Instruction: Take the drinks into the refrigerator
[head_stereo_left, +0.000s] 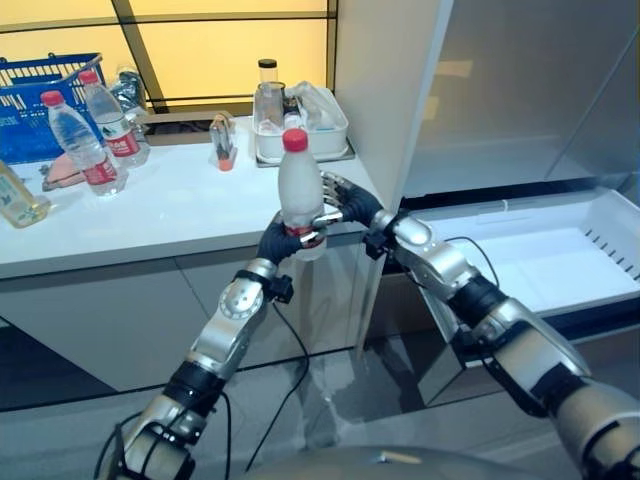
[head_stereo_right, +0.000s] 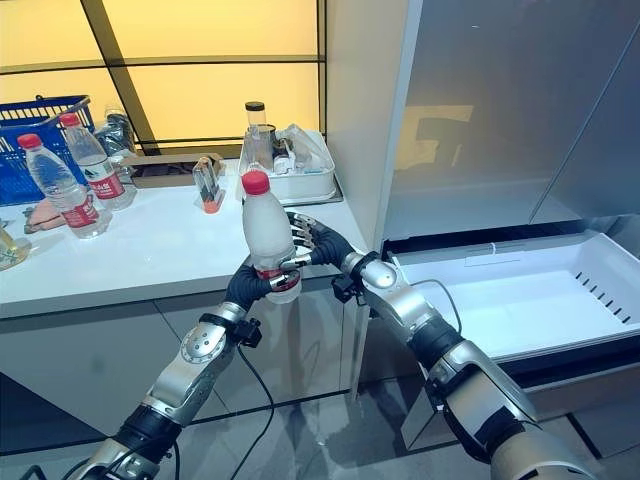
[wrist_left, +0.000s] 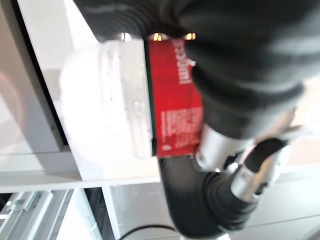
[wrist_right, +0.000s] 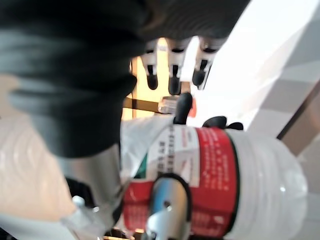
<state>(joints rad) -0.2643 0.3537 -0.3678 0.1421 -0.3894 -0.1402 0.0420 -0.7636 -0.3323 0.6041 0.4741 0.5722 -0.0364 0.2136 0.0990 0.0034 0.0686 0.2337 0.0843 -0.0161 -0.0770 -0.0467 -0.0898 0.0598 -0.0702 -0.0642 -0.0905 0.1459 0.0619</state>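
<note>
A frosted white bottle (head_stereo_left: 299, 190) with a red cap and a red label (wrist_right: 212, 165) stands upright in the air, just in front of the white counter's edge (head_stereo_left: 150, 250). My left hand (head_stereo_left: 277, 240) grips its lower part from the left. From the right, my right hand (head_stereo_left: 348, 205) has its fingers (head_stereo_right: 306, 236) spread open beside the bottle and its thumb (wrist_right: 165, 210) across the label. The refrigerator's white drawer (head_stereo_left: 545, 255) lies pulled open to the right, below its grey door panel (head_stereo_left: 520, 80).
Two clear water bottles (head_stereo_left: 82, 145) (head_stereo_left: 113, 122) with red caps stand at the counter's back left, beside a blue basket (head_stereo_left: 35, 95). A white tray (head_stereo_left: 300, 135) with jars sits near the refrigerator, a small holder (head_stereo_left: 223, 142) left of it, and a yellowish bottle (head_stereo_left: 15, 200) at the left edge.
</note>
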